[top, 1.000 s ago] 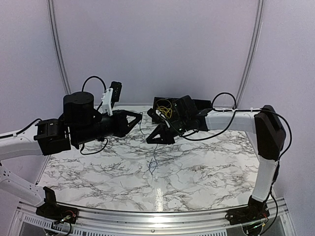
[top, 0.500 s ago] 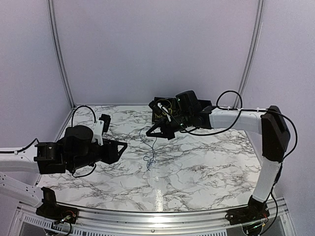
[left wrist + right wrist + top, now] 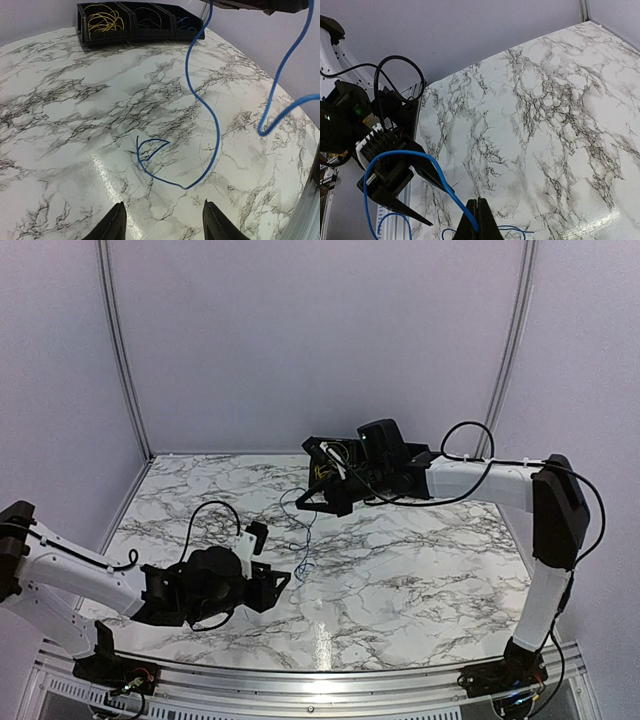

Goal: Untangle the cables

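My right gripper (image 3: 318, 502) (image 3: 478, 220) is shut on the blue cable (image 3: 306, 545) (image 3: 427, 165) and holds it up above the table. The cable hangs down in curves, and its lower end lies in a small loop on the marble (image 3: 150, 155). My left gripper (image 3: 278, 580) (image 3: 165, 226) is open and empty, low over the table, just short of that loop. The yellow cable (image 3: 105, 21) and the black cable (image 3: 147, 17) lie in separate compartments of a black bin (image 3: 82, 27) at the far edge. Some blue wire shows in its third compartment.
The black bin (image 3: 325, 448) stands at the back of the marble table (image 3: 430, 560), right behind my right gripper. The left arm's own thick black cable (image 3: 205, 515) loops above its wrist. A metal rail (image 3: 320, 680) runs along the near edge.
My left arm has dropped from beside the hanging blue cable down and back toward the near edge, its gripper now low over the table. My right gripper has moved slightly back, still holding the cable.
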Controlling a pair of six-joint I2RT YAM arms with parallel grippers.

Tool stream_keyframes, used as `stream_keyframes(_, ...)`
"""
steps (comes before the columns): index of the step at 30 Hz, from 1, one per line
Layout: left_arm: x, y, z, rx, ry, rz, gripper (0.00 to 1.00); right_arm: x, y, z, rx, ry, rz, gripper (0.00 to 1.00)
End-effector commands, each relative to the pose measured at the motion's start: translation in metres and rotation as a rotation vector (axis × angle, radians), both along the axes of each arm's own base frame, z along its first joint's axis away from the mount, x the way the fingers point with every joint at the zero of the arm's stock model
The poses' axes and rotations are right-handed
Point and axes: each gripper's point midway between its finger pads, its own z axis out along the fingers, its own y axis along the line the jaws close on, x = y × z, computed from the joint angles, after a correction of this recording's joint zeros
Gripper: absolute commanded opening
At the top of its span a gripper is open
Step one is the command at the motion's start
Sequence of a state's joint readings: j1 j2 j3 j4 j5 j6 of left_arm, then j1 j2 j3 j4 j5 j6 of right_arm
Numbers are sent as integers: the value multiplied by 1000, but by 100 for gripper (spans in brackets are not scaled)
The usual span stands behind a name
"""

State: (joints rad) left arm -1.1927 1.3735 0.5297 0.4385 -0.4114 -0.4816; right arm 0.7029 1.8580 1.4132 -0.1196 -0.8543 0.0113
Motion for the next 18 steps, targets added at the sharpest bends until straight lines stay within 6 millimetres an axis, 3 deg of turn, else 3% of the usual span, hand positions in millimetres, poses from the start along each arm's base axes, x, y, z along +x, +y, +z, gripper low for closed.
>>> stream_keyframes(1,15,-35,28,-110,-69,15,54,8,3,30,47,-38,-28,0)
stream_keyframes(4,25,-39,17,-91,-65,71,52,8,3,33,48,-38,-30,0)
stream_keyframes(10,47,-21,5,-91,-73,256,38,2,0,41,64,-38,-18,0)
stream_keyframes(13,56,-19,2,-98,-81,298,29,-5,-1,47,81,-29,8,0)
stream_keyframes(18,69,-21,3,-104,-107,338,25,-25,-3,56,117,5,50,0)
